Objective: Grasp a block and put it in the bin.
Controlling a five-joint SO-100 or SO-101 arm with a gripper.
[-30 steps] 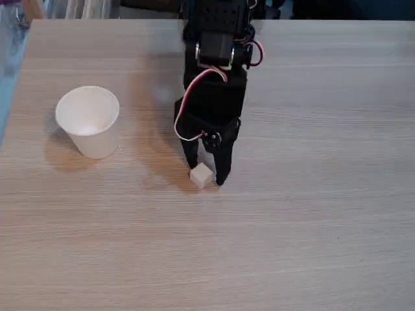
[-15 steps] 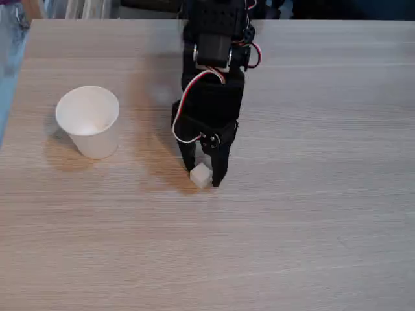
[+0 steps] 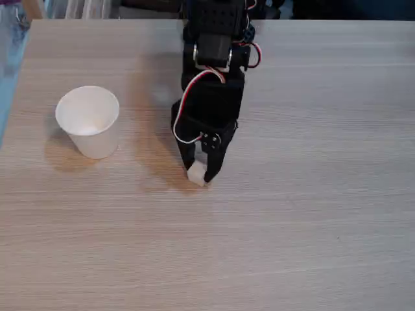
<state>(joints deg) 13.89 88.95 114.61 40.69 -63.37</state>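
Observation:
In the fixed view a tiny white cube [image 3: 196, 173] rests on the wooden table [image 3: 292, 214], pinched between the two black fingers of my gripper [image 3: 198, 175]. The gripper reaches down from the black arm [image 3: 214, 71] at the top centre and is shut on the cube, whose upper part is partly hidden by the fingers. A white paper cup [image 3: 89, 121] stands upright and open to the left, well apart from the gripper, with nothing visible inside.
The table's left edge runs down the far left beside a blue strip [image 3: 8, 71]. Red and white cables [image 3: 194, 91] loop along the arm. Bare wood stretches to the right and toward the front.
The fingers have narrowed from straddling the cube to clamping it. The cube has shifted slightly left with them. The cup has not moved.

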